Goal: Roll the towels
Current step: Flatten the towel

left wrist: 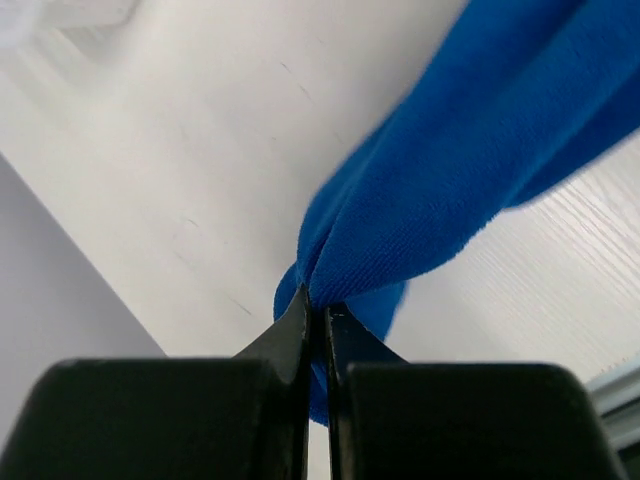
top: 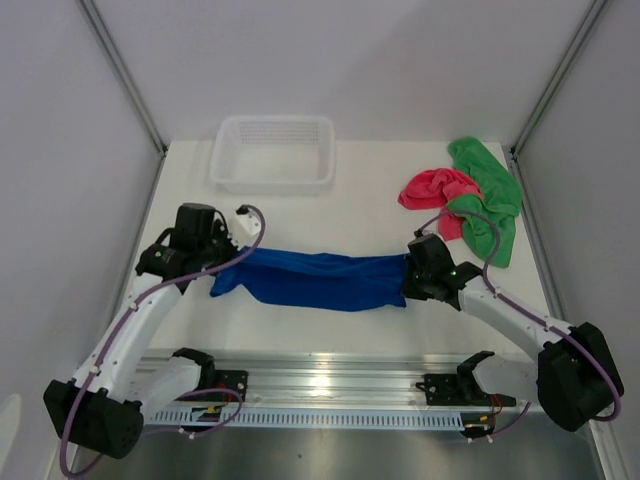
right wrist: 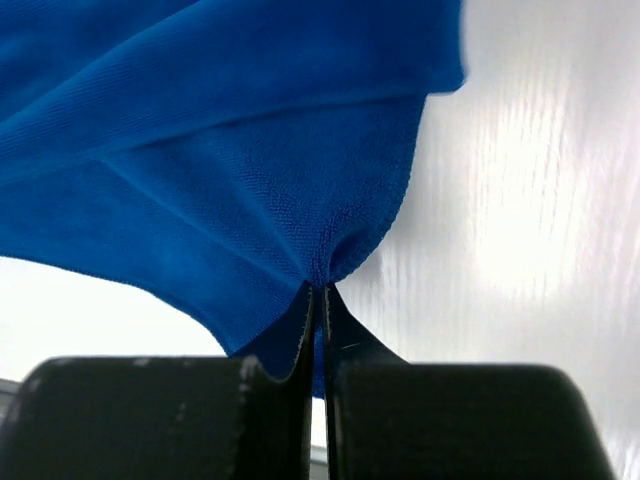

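two arms reach forward from the near edge, elbows bent outward. the left gripper (left wrist: 318,312) and right gripper (right wrist: 320,292) each pinch tight on opposite ends of the blue towel (top: 320,278).

Overhead view from the near edge looking down, wrist views close and low, all sharing the blue towel (top: 320,280)
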Available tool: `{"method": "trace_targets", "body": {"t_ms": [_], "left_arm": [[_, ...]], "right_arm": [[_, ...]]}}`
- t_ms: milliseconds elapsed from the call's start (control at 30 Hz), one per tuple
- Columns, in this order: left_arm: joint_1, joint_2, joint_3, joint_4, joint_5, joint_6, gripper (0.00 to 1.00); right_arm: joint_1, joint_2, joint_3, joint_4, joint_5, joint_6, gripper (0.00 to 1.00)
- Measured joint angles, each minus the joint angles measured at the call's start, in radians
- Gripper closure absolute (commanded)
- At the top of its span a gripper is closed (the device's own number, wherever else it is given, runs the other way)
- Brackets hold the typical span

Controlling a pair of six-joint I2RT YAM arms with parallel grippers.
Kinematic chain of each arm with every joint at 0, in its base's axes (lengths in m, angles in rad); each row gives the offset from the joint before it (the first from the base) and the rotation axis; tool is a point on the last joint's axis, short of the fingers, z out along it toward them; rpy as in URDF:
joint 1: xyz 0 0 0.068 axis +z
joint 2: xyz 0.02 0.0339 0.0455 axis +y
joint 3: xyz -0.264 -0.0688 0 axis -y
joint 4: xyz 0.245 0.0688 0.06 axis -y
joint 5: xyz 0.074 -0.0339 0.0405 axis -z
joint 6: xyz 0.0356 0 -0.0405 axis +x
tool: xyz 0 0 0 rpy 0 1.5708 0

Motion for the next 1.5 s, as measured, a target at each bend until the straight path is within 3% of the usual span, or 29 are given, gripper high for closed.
{"method": "trace_targets", "body": {"t_ms": [167, 267, 433, 467, 500, 667, 733, 767, 900, 967, 1000, 1067, 1267, 1500], "left_arm": [[0.071, 0.192, 0.121, 0.038, 0.000, 0.003, 0.91], [0.115, 0.401, 0.187, 0.101, -0.018, 0.022, 0.69], [0.146, 0.660, 0.254, 0.188, -0.074, 0.023, 0.65], [0.150, 0.695, 0.260, 0.205, -0.084, 0.018, 0.61], [0.153, 0.718, 0.262, 0.219, -0.092, 0.015, 0.46], [0.190, 0.733, 0.277, 0.236, -0.079, -0.046, 0.28], [0.202, 0.671, 0.259, 0.229, -0.052, -0.047, 0.04], [0.207, 0.616, 0.236, 0.225, -0.039, -0.043, 0.01], [0.212, 0.328, 0.148, 0.149, 0.005, -0.016, 0.02], [0.212, 0.227, 0.138, 0.101, 0.017, 0.000, 0.11], [0.212, 0.195, 0.125, 0.087, 0.020, 0.007, 0.23], [0.212, 0.156, 0.058, 0.079, 0.019, 0.031, 0.29], [0.205, 0.211, -0.216, 0.081, -0.008, 0.161, 0.27], [0.186, 0.356, -0.249, 0.151, -0.037, 0.185, 0.27]], "right_arm": [[0.000, -0.020, -0.013, -0.064, -0.006, -0.008, 1.00], [-0.010, -0.021, -0.013, -0.075, -0.016, -0.018, 1.00], [-0.018, -0.003, -0.013, -0.056, -0.051, -0.022, 1.00], [-0.018, 0.003, -0.013, -0.050, -0.056, -0.022, 1.00], [-0.018, 0.008, -0.013, -0.047, -0.061, -0.022, 1.00], [-0.019, 0.010, -0.013, -0.043, -0.076, -0.023, 1.00], [-0.019, 0.004, -0.014, -0.043, -0.077, -0.023, 1.00], [-0.019, -0.003, -0.014, -0.043, -0.077, -0.023, 1.00], [-0.019, -0.035, -0.019, -0.032, -0.077, -0.023, 1.00], [-0.019, -0.043, -0.025, -0.020, -0.077, -0.023, 1.00], [-0.019, -0.044, -0.028, -0.015, -0.077, -0.023, 1.00], [-0.019, -0.045, -0.039, 0.000, -0.077, -0.023, 1.00], [-0.019, -0.045, -0.063, 0.031, -0.092, -0.024, 1.00], [-0.019, -0.041, -0.064, 0.043, -0.095, -0.027, 1.00]]}}
